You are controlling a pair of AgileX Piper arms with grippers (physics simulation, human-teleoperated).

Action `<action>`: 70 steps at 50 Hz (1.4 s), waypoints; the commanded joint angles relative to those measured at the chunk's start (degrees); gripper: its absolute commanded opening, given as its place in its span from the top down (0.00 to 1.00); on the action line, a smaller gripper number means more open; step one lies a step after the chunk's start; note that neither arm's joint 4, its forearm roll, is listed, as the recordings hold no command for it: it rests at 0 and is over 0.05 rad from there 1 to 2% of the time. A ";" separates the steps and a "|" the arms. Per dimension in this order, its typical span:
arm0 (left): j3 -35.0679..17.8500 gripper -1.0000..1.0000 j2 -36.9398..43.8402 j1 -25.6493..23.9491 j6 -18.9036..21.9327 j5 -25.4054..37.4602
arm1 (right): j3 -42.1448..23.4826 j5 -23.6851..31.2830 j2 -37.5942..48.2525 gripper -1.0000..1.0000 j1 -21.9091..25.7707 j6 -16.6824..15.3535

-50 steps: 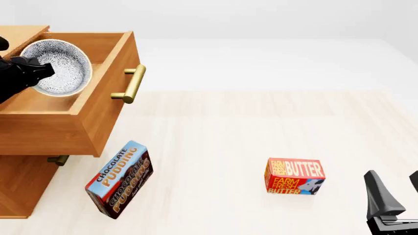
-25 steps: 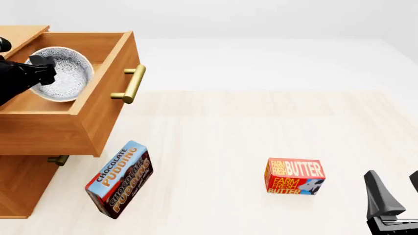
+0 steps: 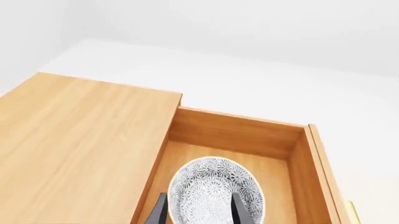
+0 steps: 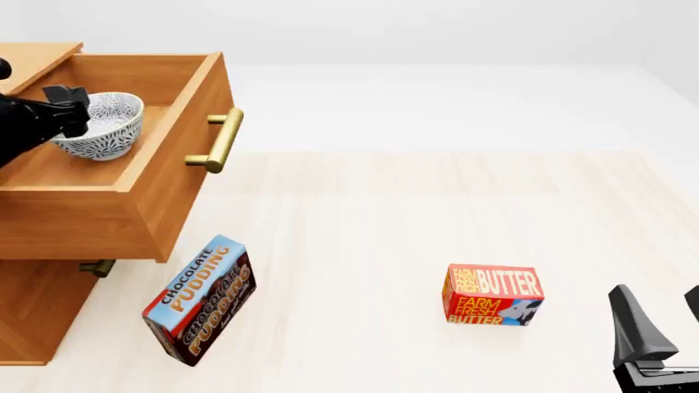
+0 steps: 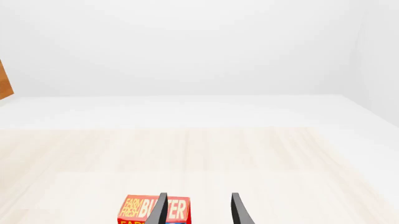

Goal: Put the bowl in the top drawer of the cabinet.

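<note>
The bowl, white with a fine blue-grey pattern, sits upright inside the pulled-out top drawer of the brown cabinet. My left gripper hovers just above the bowl's left rim. In the left wrist view the bowl lies on the drawer floor beneath the left gripper, whose fingers are spread open and do not clamp it. My right gripper stands open low at the front right, with nothing between its fingers; the right wrist view shows the right gripper the same way.
A brass bar handle sticks out from the drawer front. The lower drawer's handle peeks out below. A chocolate pudding box lies by the cabinet. A red butter box stands left of my right gripper, also butter box.
The bowl was tilted in my left gripper over the drawer. It has been let go and now rests upright on the drawer floor. The right arm has not moved.
</note>
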 commanded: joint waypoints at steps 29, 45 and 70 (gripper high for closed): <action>0.01 0.00 -8.93 -4.20 0.04 4.70 | 0.00 0.00 0.00 0.00 0.00 0.00; 0.38 0.00 -13.49 -6.50 0.03 7.18 | 0.00 0.00 0.01 0.00 -0.01 0.01; 0.44 0.00 -19.75 -10.04 0.40 11.47 | 0.00 0.00 0.01 0.00 0.00 0.01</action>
